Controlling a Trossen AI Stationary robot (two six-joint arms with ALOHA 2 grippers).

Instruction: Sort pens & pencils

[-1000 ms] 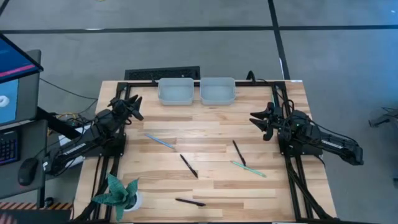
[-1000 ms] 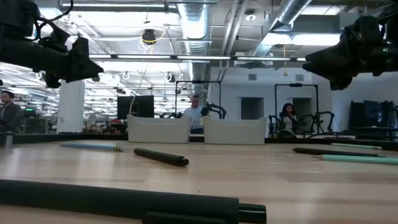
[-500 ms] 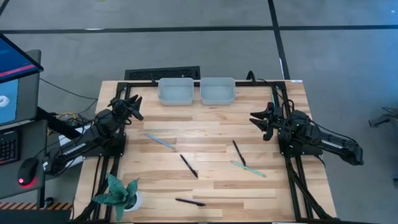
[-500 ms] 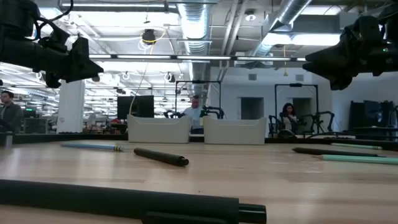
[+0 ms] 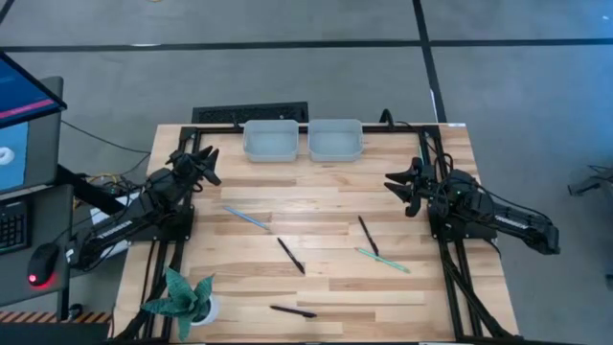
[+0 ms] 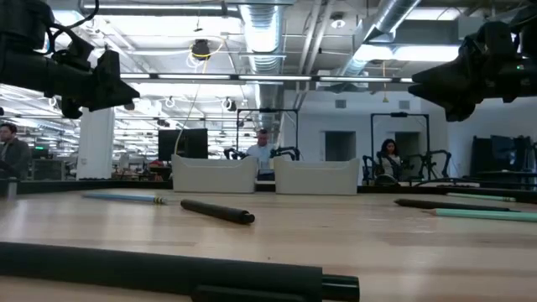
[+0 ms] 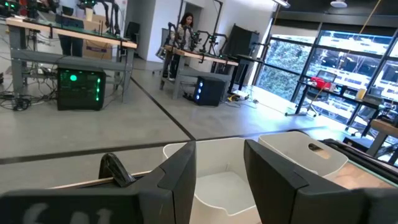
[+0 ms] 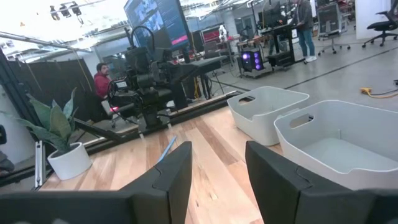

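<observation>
Wooden boards make up the table (image 5: pixel 316 192), and it sits on a gray floor in a big room with desks and people far behind it. Two pale bins stand side by side at the far edge of the table, the left bin (image 5: pixel 271 140) and the right bin (image 5: pixel 335 139). Six writing sticks lie flat on the table, apart from the bins. One pale blue stick (image 5: pixel 246 218) lies on the left side, near the left arm. One black stick (image 5: pixel 290 255) lies near the middle. Another black stick (image 5: pixel 368 235) lies more to the right, and a mint green stick (image 5: pixel 382 260) lies just beside its near end. The last black stick (image 5: pixel 293 310) lies alone close to the front edge. A small green plant (image 5: pixel 182 298) in a white pot stands at the front left corner. The left claw (image 5: pixel 204 158) hangs in the air over the left side of the table, pointing toward the bins. Its two fingers stand partly apart and it holds nothing. The right claw (image 5: pixel 399 184) hangs in the air over the right side. Its fingers stand partly apart too, and nothing is between them. No stick is in a bin yet.
</observation>
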